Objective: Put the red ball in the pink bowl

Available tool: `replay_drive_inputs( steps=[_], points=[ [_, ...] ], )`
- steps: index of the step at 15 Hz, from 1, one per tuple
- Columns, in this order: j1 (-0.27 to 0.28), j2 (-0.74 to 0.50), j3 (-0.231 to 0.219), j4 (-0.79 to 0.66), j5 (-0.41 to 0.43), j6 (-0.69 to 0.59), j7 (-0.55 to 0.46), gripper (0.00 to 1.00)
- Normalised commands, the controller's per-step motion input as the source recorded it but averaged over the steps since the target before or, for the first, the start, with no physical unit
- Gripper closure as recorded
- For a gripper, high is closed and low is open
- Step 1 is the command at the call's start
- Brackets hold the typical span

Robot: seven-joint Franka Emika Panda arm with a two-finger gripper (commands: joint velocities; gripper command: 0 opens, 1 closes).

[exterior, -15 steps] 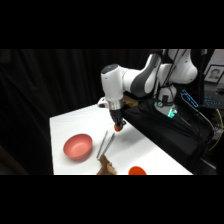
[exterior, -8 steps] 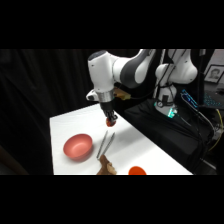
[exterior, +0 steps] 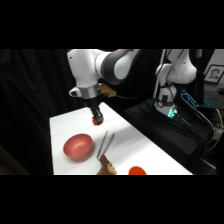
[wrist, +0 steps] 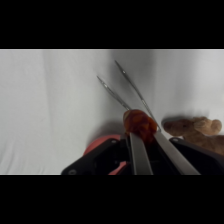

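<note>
One red ball is pinched between the closed jaws of the gripper, held in the air above the white worktop, up and to the right of the rim of the one pink bowl in the side view, not yet over its hollow. In the wrist view the ball sits clamped at the fingertips, with a sliver of the bowl's red rim showing low beside the linkage. One pair of metal tongs lies on the worktop just right of the bowl, its two arms spread slightly; in the wrist view the tongs stretch away beyond the ball. One brown lumpy object rests at the near end of the tongs, at the front edge of the side view, and shows in the wrist view to the right of the ball. One flat orange-red disc lies near the front of the worktop, well apart from the bowl. Compared with half a second ago, the arm has swung further left and the gripper has come higher, nearer the bowl, with the ball still in its grasp; the bowl, tongs, brown object and disc lie where they were.
</note>
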Motion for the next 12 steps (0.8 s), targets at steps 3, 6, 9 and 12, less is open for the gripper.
replay_drive_inputs(
  steps=[3,6,9,12],
  points=[
    [-0.057,0.39,-0.005,0.66,0.067,-0.23,-0.18,0.97],
    [-0.059,0.38,0.002,0.64,0.087,-0.2,-0.17,0.97],
    [-0.059,0.38,0.002,0.57,0.093,-0.12,-0.15,0.97],
    [-0.074,0.24,0.018,0.34,0.126,0.01,-0.16,0.97]
  ],
)
